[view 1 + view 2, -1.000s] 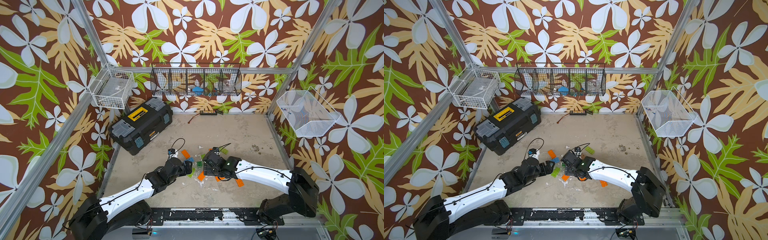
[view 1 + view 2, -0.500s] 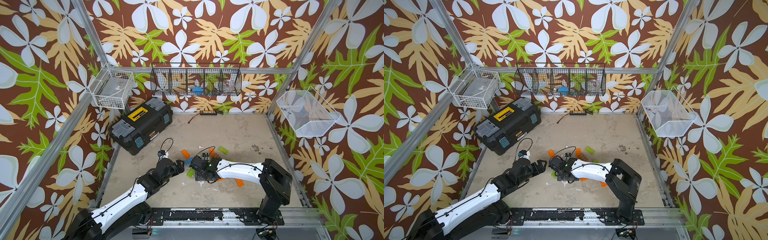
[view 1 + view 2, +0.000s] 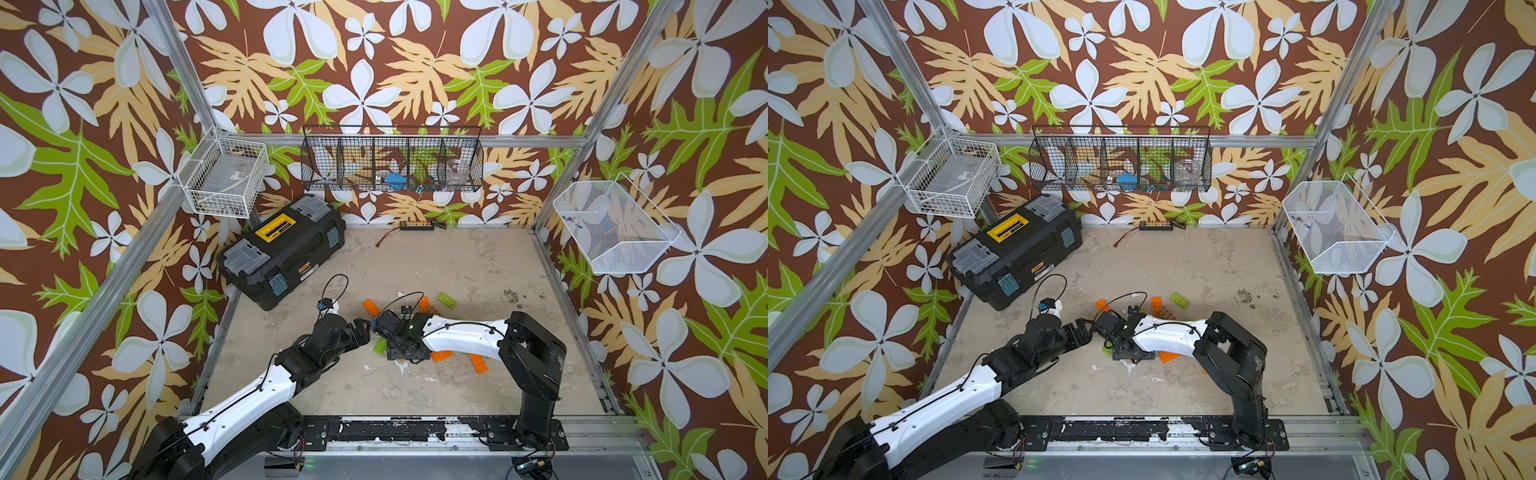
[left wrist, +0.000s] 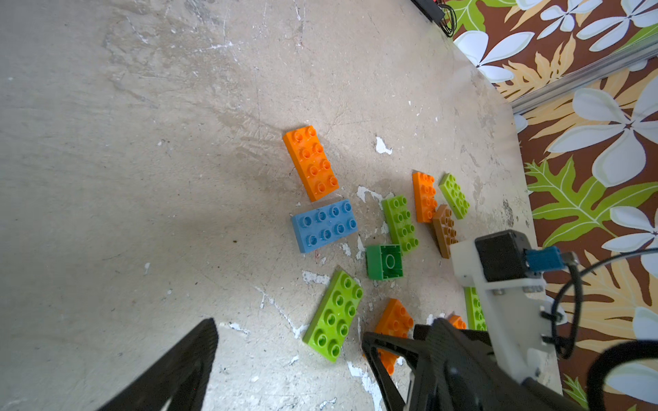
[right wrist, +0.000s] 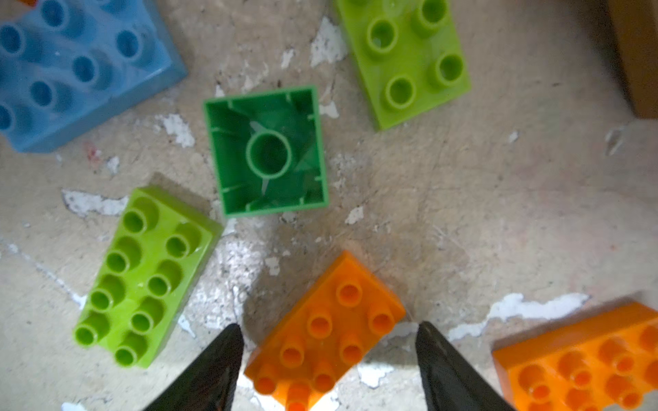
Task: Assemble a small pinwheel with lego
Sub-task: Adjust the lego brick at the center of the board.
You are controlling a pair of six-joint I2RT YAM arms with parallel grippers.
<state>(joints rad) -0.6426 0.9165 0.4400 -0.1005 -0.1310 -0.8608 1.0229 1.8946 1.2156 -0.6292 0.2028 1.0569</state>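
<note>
The lego lies scattered mid-table: orange bricks (image 3: 371, 307) (image 4: 311, 163), a blue brick (image 4: 324, 226), lime bricks (image 3: 445, 300) (image 4: 334, 316), a tan brick (image 4: 445, 229) and a dark green square (image 5: 269, 153) lying studs down. My right gripper (image 5: 327, 338) (image 3: 401, 353) points down, open, its fingers either side of one orange brick (image 5: 324, 327) without gripping it. My left gripper (image 4: 325, 323) (image 3: 362, 328) hangs open and empty just left of the pile, near a lime brick (image 5: 149, 277).
A black toolbox (image 3: 282, 249) stands at the back left. Wire baskets (image 3: 392, 160) (image 3: 224, 178) (image 3: 615, 228) hang on the walls. A power strip (image 3: 417, 225) lies at the back edge. The two wrists are close together over the pile.
The right arm has folded upward and its gripper has shifted left over the pile. The left gripper has drawn back slightly to the left.
</note>
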